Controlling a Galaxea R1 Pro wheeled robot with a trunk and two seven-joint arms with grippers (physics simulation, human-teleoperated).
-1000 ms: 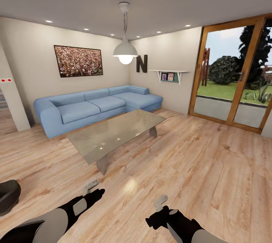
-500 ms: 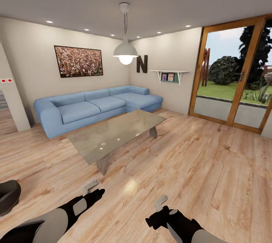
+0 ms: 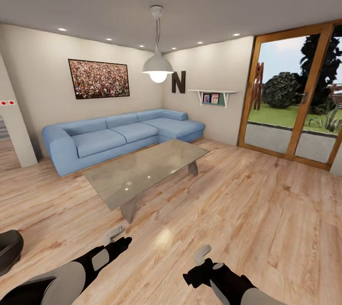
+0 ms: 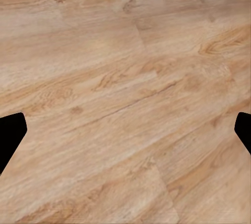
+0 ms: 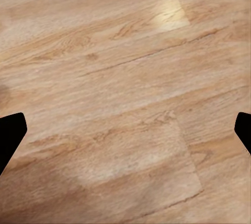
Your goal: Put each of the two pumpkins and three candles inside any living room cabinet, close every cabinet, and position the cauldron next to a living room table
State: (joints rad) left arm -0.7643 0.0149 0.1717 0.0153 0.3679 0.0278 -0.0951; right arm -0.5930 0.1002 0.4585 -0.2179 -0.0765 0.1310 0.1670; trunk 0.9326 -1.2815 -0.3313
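Sofa (image 3: 118,134) behind table (image 3: 142,172) (glossy)

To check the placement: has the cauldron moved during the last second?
No. The cauldron sits slightly lower in the head view, but so does the coffee table; the camera shifted, not the pot.

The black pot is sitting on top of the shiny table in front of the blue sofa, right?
Not quite. In the head view the cauldron sits on the wooden floor at the left edge, well apart from the table. The table does stand in front of the blue sofa.
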